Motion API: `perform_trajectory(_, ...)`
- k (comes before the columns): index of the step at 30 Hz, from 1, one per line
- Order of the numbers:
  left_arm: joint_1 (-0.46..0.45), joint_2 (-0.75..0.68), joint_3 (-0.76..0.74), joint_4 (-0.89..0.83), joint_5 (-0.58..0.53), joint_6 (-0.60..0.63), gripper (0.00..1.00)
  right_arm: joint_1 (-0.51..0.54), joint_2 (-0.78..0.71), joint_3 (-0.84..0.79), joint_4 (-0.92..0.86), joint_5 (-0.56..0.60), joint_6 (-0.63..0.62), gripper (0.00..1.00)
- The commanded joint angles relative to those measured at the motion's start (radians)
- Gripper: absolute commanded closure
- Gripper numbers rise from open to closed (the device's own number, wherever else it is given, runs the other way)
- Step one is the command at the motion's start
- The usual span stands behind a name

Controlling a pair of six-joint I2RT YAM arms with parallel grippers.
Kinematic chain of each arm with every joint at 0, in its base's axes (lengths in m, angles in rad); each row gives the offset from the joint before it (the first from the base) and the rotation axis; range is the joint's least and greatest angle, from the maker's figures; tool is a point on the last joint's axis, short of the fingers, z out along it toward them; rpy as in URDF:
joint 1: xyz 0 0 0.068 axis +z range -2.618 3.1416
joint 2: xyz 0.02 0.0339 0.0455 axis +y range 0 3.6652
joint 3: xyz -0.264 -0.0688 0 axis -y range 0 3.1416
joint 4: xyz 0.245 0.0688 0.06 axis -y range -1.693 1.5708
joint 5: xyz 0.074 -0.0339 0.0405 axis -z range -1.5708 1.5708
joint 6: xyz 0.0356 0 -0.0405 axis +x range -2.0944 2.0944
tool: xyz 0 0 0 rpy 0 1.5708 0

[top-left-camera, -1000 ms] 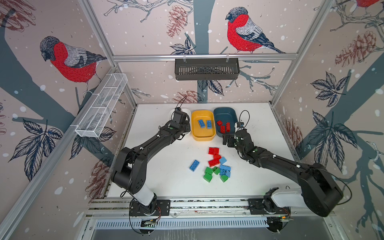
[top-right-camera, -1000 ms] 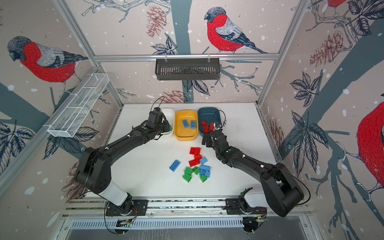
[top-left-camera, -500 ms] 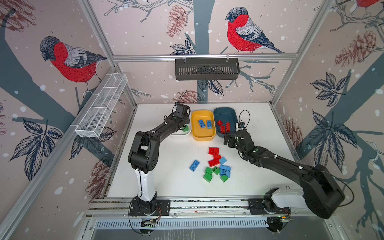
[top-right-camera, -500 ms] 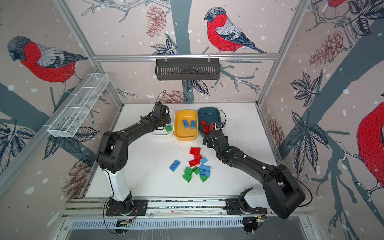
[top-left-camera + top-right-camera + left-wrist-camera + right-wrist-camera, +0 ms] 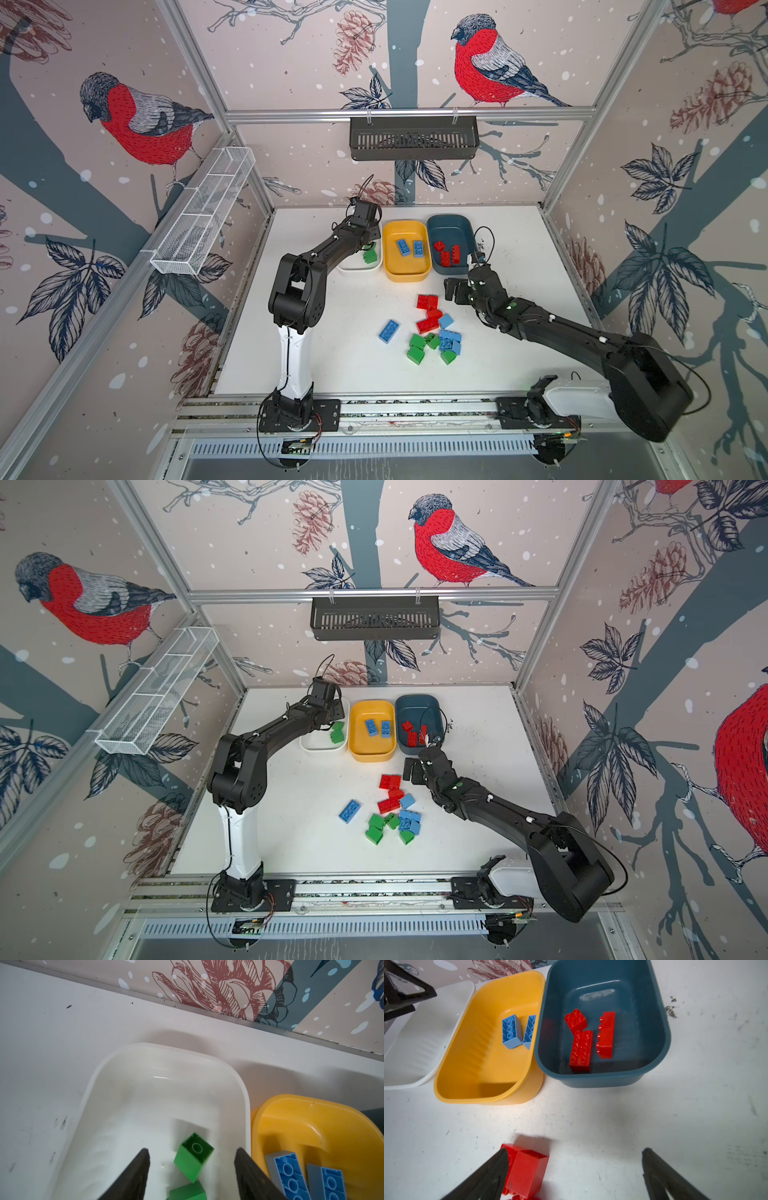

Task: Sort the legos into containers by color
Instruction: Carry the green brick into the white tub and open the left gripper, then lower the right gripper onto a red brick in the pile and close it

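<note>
Two green legos [image 5: 194,1159] are in the white tub [image 5: 145,1045] beneath my spread left pincer [image 5: 192,1149]; my right pincer [image 5: 575,1150] gapes beside a red lego [image 5: 527,1172].

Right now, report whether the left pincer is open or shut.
Open. The left pincer hangs over the white tub, fingers apart, neither touching the green brick between them.

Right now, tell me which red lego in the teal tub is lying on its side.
The long red brick farthest from the yellow tub: its studs point sideways, while the square brick and the other long brick sit studs up.
</note>
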Motion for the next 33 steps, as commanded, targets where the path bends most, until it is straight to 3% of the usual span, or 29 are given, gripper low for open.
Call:
perform_trajectory(1,0.002,-0.039,-0.034,0.016,0.023,-0.002,0.25,0.012,-0.016,-0.012,0.0,-0.042,-0.01,0.01)
perform_trajectory(10,0.001,-0.132,-0.109,0.029,0.051,-0.003,0.16,0.024,-0.002,-0.008,-0.013,-0.072,0.01,0.0)
perform_trajectory(15,0.002,-0.187,-0.164,0.052,0.073,-0.003,0.04,0.047,0.049,0.03,-0.013,-0.058,0.028,0.01)
perform_trajectory(31,0.004,-0.234,-0.208,0.038,0.057,-0.004,0.03,0.091,0.424,0.331,-0.292,0.016,0.117,0.0)
perform_trajectory(33,0.003,-0.234,-0.209,0.033,0.053,-0.002,0.03,0.097,0.434,0.333,-0.293,0.015,0.124,0.04)
